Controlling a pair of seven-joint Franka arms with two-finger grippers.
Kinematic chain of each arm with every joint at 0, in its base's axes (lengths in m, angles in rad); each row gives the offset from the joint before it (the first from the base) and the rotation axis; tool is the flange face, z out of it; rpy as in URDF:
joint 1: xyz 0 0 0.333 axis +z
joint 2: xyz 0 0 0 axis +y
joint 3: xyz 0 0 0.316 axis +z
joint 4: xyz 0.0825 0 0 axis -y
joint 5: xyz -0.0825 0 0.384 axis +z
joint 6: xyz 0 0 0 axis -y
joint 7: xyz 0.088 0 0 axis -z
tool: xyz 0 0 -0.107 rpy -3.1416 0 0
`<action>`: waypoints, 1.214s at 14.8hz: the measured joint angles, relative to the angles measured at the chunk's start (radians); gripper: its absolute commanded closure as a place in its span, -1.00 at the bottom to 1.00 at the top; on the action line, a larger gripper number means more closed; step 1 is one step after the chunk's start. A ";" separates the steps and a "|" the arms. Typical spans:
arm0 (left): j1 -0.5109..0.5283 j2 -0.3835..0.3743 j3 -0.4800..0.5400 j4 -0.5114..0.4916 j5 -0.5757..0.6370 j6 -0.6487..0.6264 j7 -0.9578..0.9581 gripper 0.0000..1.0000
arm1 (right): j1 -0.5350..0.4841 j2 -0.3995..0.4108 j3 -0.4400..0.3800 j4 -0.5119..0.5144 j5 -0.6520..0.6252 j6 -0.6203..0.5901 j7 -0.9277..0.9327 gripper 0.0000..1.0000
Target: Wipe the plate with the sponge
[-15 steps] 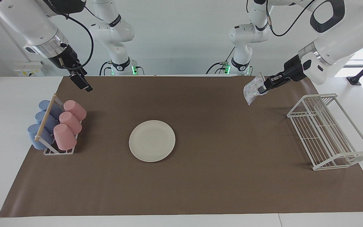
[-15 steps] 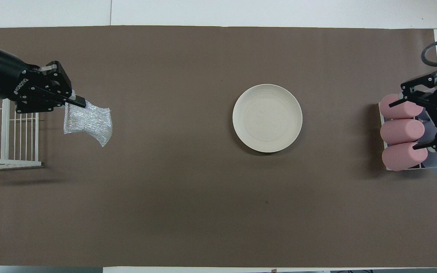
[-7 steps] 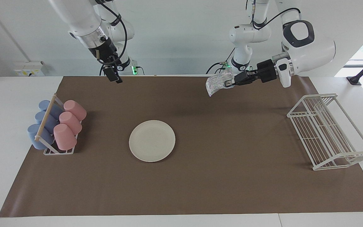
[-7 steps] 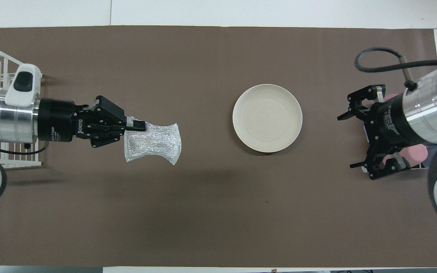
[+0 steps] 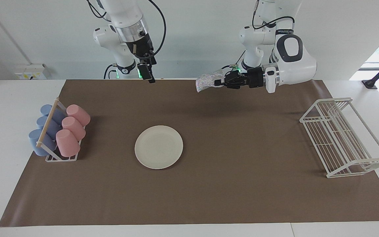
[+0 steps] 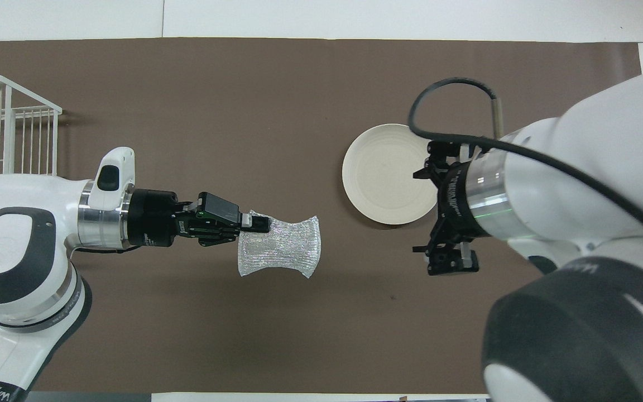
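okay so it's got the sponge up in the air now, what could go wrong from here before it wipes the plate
1. The left gripper pinches the sponge only by one edge, so the flat pad sticks out and could slip out or fold on contact.
2. The plate lies loose on the brown mat with nothing holding it, so wiping may push it along.
3. The right gripper hangs in the air close to the left one, so the arms might clash over the plate.

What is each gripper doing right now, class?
Left gripper: shut on the sponge, up in the air.
Right gripper: open, holding nothing.
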State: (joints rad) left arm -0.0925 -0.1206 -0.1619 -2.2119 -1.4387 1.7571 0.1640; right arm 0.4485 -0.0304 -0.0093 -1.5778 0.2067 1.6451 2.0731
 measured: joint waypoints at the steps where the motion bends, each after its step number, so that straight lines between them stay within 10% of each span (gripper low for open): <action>1: -0.013 0.000 -0.001 -0.012 -0.015 -0.003 0.028 1.00 | 0.043 0.000 0.001 -0.014 0.000 0.040 0.065 -1.00; 18: -0.021 0.000 0.001 -0.024 -0.050 -0.045 0.071 1.00 | 0.264 -0.064 0.008 -0.294 0.000 0.412 0.286 -0.85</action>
State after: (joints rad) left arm -0.1140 -0.1210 -0.1610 -2.2364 -1.4886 1.7118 0.2351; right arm 0.7123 -0.0946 -0.0016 -1.8713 0.2067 2.0573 2.3592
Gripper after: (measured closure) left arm 0.943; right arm 0.000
